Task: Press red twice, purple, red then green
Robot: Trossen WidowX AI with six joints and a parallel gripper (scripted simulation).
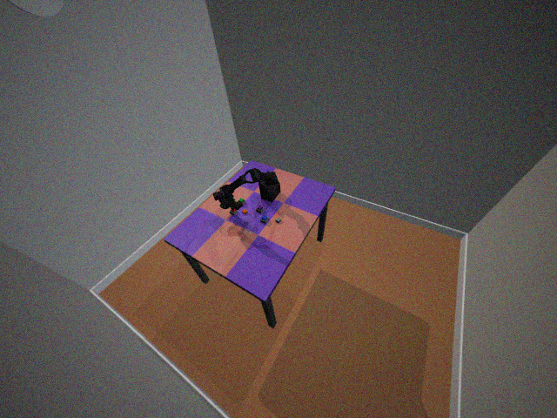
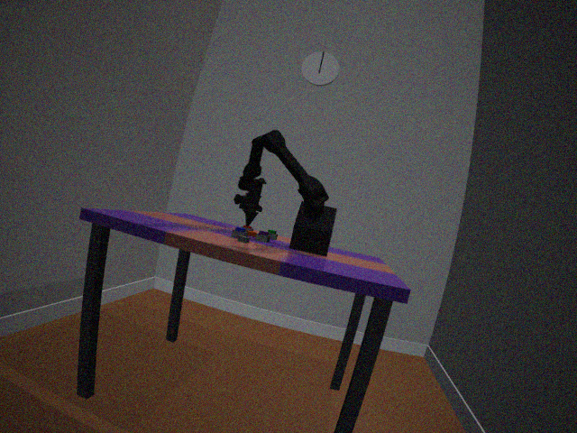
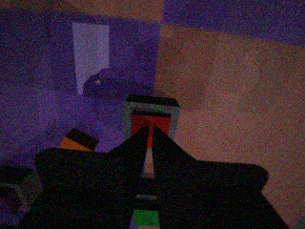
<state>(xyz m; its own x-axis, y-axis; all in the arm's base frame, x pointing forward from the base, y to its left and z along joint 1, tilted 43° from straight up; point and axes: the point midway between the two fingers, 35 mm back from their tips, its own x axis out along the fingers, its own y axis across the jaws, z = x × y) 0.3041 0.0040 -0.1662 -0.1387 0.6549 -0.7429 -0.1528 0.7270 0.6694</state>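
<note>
Your arm is folded at the elbow, pointing the gripper (image 3: 149, 135) straight down over the red button (image 3: 151, 123); the jaws are closed and empty.

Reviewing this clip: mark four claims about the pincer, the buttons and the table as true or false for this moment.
1. The pincer is shut and holds nothing. True.
2. Its tips point at the green button. False: in the wrist view they sit over the red button; the green button lies behind them.
3. An orange button lies beside the red one. True.
4. The table top is plain white. False: it is checked purple and salmon.
</note>
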